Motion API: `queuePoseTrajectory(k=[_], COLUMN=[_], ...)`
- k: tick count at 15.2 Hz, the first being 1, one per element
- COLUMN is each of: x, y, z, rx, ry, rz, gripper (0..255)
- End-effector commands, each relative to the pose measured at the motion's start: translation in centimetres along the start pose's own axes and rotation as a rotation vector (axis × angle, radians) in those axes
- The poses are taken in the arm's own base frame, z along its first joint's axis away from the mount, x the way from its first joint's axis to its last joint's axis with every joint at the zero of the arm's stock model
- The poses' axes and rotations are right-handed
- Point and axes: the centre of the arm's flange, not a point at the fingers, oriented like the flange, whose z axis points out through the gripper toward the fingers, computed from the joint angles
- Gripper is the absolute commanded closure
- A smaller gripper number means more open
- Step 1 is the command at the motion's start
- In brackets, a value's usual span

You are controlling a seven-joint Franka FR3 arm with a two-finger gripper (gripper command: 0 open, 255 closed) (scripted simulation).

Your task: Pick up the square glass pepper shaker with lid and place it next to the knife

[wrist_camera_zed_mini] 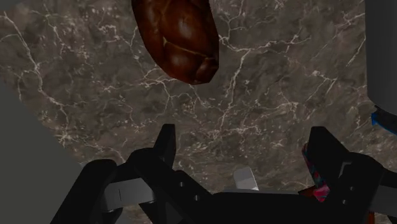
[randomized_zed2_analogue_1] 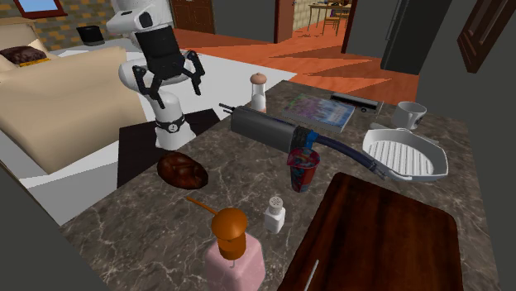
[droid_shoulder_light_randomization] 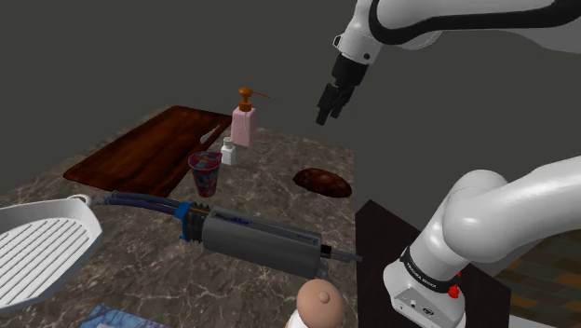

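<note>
First, we see the all-black two-finger gripper [wrist_camera_zed_mini: 244,141] hanging in the air, well apart from the small square white pepper shaker with a pale lid [droid_shoulder_light_randomization: 228,151]. Its 2 fingers [wrist_camera_zed_mini: 167,146] stand wide apart, and nothing sits between them. Below the gripper, on the stand's side of the shaker, a glossy dark brown rounded lump [wrist_camera_zed_mini: 181,38] lies on the dark veined marble counter [droid_shoulder_light_randomization: 279,158]. A long grey cylinder with a blue collar [droid_shoulder_light_randomization: 265,238] lies on its side, also on the stand's side of the shaker and well apart from it. A red-and-blue patterned cup [droid_shoulder_light_randomization: 205,172] stands between that cylinder and the shaker, near the shaker but not touching it. The shaker itself stands upright on the counter, untouched. Just beside the shaker is a pink soap dispenser with a brown pump [droid_shoulder_light_randomization: 243,121]. Farthest out, past the shaker, we find a dark reddish wooden cutting board [droid_shoulder_light_randomization: 140,149]. On the board lies 1 slim pale knife [droid_shoulder_light_randomization: 212,134], near the shaker yet apart from it.
</note>
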Motion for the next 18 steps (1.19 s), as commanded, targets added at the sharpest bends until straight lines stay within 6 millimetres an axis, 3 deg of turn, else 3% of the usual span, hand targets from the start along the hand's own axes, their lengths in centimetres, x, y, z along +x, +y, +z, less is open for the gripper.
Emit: queuePoseTrajectory(k=[1, 18], x=[1.6, 16.9], y=[0.1, -2.6], z=[1.7, 16.4], rx=[0.007, 0.072], ry=[0.013, 0.098], rz=[-0.006, -0.065], gripper=[0, 0])
